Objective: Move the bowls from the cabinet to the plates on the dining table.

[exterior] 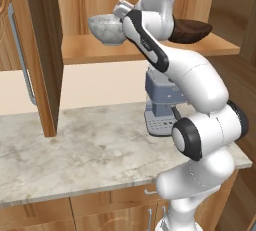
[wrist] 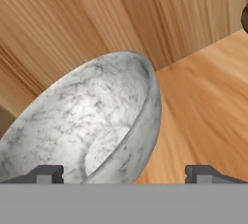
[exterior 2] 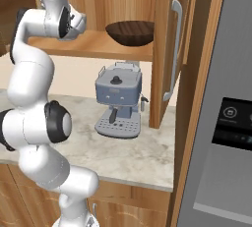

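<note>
The pale marbled bowl point(exterior: 106, 29) stands on the shelf of the open wooden cabinet point(exterior: 95, 50), towards its left. The dark wood-like bowl point(exterior: 192, 30) sits further right on the same shelf, partly behind my arm, and is plain in the right base view point(exterior 2: 130, 33). My gripper point(exterior: 119, 15) hovers at the marbled bowl's right rim. In the hand view the marbled bowl point(wrist: 97, 126) looms close, and its near rim wall runs down between the fingertips point(wrist: 46, 174) of the open gripper point(wrist: 125, 175). Nothing is gripped. The plates and the dining table are out of view.
A grey coffee machine point(exterior: 160, 110) stands on the marble counter point(exterior: 75, 150) under the shelf, right by my arm. One cabinet door point(exterior: 40, 50) hangs open on the left, the other point(exterior 2: 170, 49) on the right. A tall steel fridge point(exterior 2: 226, 123) flanks the counter.
</note>
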{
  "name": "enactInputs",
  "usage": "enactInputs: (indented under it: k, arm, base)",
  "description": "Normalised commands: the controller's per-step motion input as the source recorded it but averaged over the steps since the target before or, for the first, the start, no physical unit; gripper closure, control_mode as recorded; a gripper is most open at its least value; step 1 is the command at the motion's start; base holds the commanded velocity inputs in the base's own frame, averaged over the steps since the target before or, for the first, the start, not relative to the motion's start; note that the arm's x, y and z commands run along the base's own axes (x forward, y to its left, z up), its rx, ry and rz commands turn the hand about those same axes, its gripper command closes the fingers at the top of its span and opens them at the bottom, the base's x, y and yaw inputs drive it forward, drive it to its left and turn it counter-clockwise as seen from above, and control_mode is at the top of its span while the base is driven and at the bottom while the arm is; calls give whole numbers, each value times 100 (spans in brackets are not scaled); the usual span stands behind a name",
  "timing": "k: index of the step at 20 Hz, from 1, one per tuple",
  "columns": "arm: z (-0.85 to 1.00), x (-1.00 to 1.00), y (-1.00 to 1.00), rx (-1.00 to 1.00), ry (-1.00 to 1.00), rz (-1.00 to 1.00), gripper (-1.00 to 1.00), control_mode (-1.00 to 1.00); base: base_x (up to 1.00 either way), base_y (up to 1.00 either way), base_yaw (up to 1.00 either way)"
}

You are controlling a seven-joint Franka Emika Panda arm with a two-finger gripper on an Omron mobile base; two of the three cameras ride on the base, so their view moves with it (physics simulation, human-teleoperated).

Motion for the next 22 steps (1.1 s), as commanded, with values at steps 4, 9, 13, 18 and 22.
enactInputs:
  k: [4, 9, 13, 18, 22]
  arm:
    - [-14, 10, 3, 5, 0, -3, -100, -100]
    - [-4, 7, 3, 5, 0, -3, -100, -100]
    - [-2, 16, 14, 3, 0, -5, -100, -100]
    - [-7, 21, 13, 2, 0, -4, -100, -100]
    - [-10, 20, 5, 4, 0, -3, -100, -100]
  base:
    - [0, 0, 0]
    - [0, 0, 0]
    - [0, 0, 0]
    - [0, 0, 0]
    - [0, 0, 0]
